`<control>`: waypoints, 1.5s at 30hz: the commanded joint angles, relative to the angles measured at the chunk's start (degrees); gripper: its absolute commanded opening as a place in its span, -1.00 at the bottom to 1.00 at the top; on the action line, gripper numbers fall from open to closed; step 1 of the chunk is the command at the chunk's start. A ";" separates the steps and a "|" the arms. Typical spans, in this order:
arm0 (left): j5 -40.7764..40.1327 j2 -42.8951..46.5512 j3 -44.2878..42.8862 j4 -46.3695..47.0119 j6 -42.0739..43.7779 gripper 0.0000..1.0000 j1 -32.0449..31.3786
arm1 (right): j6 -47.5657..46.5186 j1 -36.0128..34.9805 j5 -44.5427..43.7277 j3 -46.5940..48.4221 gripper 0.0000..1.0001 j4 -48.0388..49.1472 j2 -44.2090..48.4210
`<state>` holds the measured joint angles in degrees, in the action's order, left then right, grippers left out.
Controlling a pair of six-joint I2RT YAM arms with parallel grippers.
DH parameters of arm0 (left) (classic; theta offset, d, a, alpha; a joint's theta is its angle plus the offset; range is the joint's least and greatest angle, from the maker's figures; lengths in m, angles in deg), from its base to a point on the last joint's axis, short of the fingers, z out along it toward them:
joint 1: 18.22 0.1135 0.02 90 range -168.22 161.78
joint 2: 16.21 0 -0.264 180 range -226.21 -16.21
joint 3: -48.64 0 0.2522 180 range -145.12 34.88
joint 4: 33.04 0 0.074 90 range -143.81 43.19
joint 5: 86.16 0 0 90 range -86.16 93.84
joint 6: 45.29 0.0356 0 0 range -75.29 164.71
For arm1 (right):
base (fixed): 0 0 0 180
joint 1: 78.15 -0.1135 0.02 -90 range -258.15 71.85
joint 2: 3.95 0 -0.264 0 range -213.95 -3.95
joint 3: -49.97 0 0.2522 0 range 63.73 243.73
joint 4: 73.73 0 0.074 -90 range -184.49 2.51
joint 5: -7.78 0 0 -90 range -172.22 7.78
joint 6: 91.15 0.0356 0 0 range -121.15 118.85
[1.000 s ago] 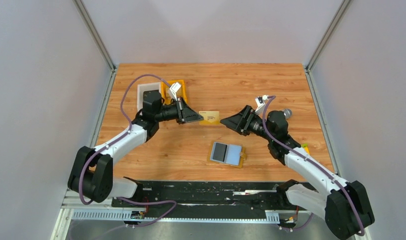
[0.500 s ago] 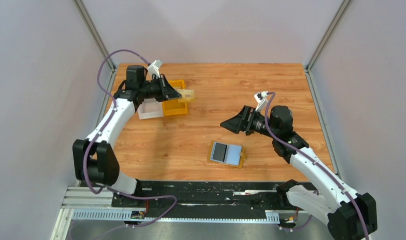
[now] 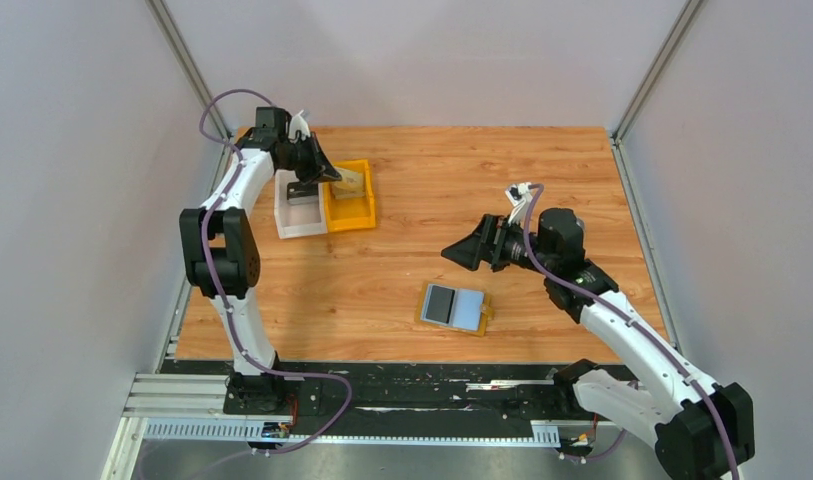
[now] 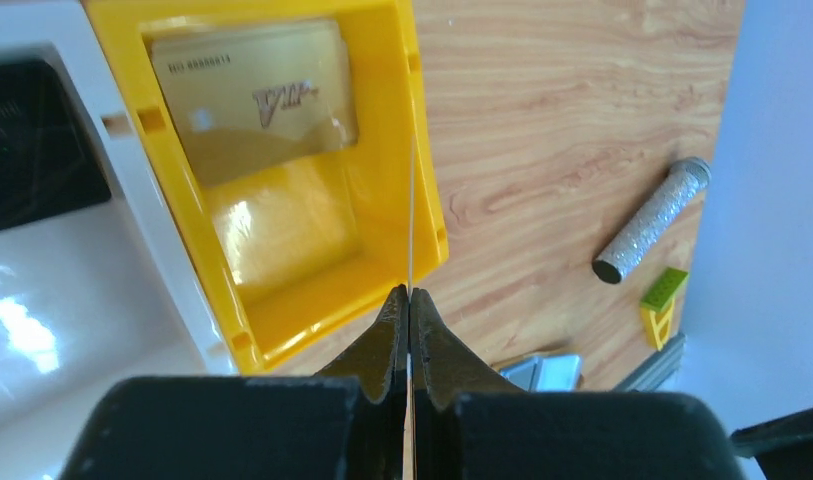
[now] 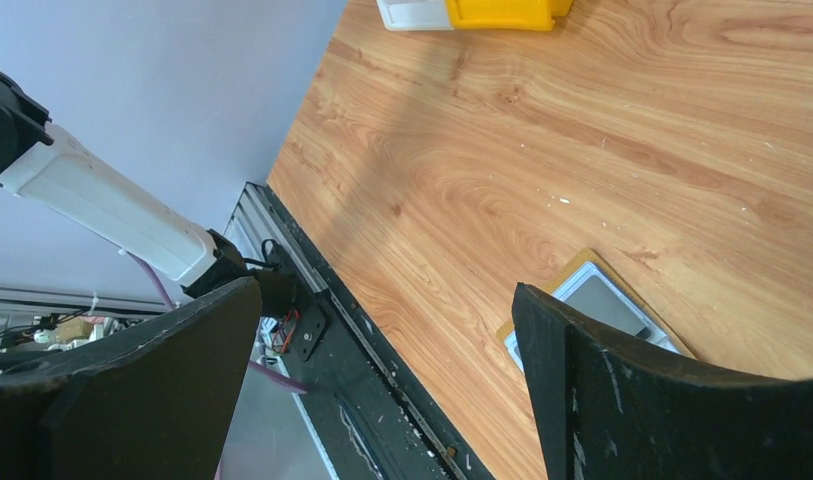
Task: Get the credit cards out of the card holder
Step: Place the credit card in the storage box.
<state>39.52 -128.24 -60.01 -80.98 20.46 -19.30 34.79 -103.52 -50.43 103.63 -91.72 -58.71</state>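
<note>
Left claw [image 4: 409, 300] pressed together on a thin card [image 4: 411, 215], seen edge-on in its wrist view, card pointing out past the fingertips; it hangs over the yellow bin [image 3: 352, 212] at the far left of the table [image 3: 502, 170], so a drop there looks like the step in hand; a gold card [image 4: 252, 100] leans tilted inside that bin; white bin [image 3: 300, 224] touches it on the left side, something dark inside, can't tell what; right claw [image 3: 452, 252] spread wide, nothing between the fingers, hovering above the wood right of centre; card holder [image 3: 454, 307] lies open and flat on the table, toward the near edge, just near-side of the right claw's tips and roughly below them, well apart from the left claw; its long axis runs left to right with a slight tilt, the right end a bit nearer; left panel looks dark, maybe another card, right panel pale blue; right arm is clearly the nearer one, so any next reach into the holder probably falls to it, coming down and toward the near side; left arm would have to cross most of the table.
</note>
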 commanded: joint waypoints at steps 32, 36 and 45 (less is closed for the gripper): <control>-6.25 -14.70 -15.05 -0.58 2.45 -0.55 0.29 | -3.60 -0.08 -3.05 4.57 1.00 -0.60 -5.87; -6.97 -14.70 -14.79 -0.66 2.79 -0.40 0.29 | -3.59 -0.03 -3.05 4.57 1.00 -0.60 -6.06; -7.29 -15.33 -16.41 -1.45 3.25 -0.18 0.29 | -3.60 -0.04 -3.02 4.33 1.00 -0.77 -5.90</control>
<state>32.18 -143.19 -73.46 -82.64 22.38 -19.23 32.12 -103.52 -52.83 105.49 -94.08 -64.83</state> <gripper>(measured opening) 0.394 0.998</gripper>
